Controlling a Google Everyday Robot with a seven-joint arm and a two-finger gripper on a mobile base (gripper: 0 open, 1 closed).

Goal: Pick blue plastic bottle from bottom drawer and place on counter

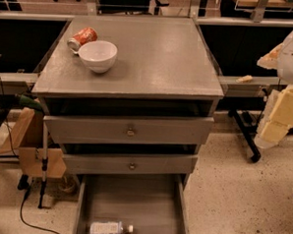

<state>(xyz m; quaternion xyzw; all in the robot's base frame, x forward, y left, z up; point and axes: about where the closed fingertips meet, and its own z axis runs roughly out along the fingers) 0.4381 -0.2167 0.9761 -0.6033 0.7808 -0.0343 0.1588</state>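
The blue plastic bottle [110, 229] lies on its side at the front of the open bottom drawer [142, 202], white cap pointing right. The grey counter [159, 60] tops the cabinet above it. My gripper [283, 114], pale yellow under a white arm part, hangs at the far right edge of the view. It is beside the cabinet above the height of the counter, well away from the bottle and touching nothing.
A white bowl [98, 55] and an orange-red soda can [82, 38] on its side sit at the counter's left rear. Two upper drawers with brass knobs [130, 131] stand slightly pulled out. A cardboard box [31, 147] and cables are at the left, a black frame leg [245, 136] at the right.
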